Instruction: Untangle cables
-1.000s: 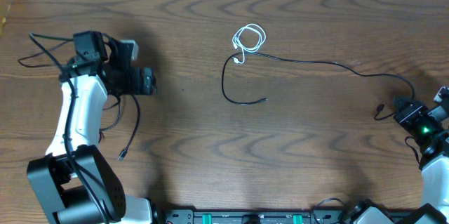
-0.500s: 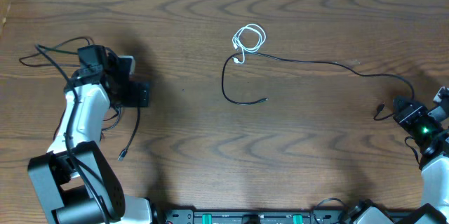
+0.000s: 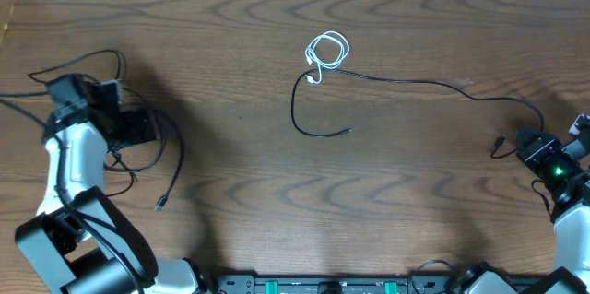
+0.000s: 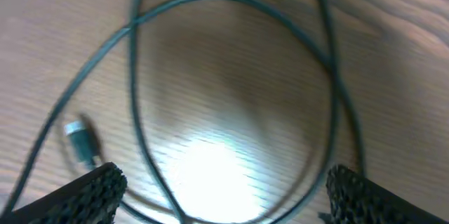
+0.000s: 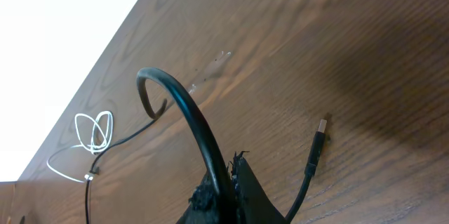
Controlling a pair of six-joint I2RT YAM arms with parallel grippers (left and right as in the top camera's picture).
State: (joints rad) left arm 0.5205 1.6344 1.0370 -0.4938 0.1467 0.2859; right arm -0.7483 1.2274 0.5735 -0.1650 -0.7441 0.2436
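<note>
A long thin black cord (image 3: 415, 83) runs from a curl at table centre to the right, where my right gripper (image 3: 527, 142) is shut on it near its plug end (image 3: 498, 142). In the right wrist view the cord (image 5: 184, 104) arcs up out of the shut gripper (image 5: 231, 182), with the plug (image 5: 319, 136) lying beside it. The coiled white cord (image 3: 327, 52) touches the black cord at its lower end and also shows as the white cord (image 5: 91, 136). My left gripper (image 3: 136, 128) is open, and its view shows that gripper (image 4: 228, 203) above another thin black cord's loop (image 4: 133, 97) and plug (image 4: 81, 140).
The loose black cord beside the left arm trails down to a small plug (image 3: 159, 204). Thicker arm wires (image 3: 83, 59) loop behind the left wrist. The table's left edge (image 3: 7, 17) is close to the left arm. A black rail (image 3: 323, 285) runs along the front.
The left arm has swung left and slightly toward the front, carrying its open gripper away from table centre. The right arm and both centre cords have not moved.
</note>
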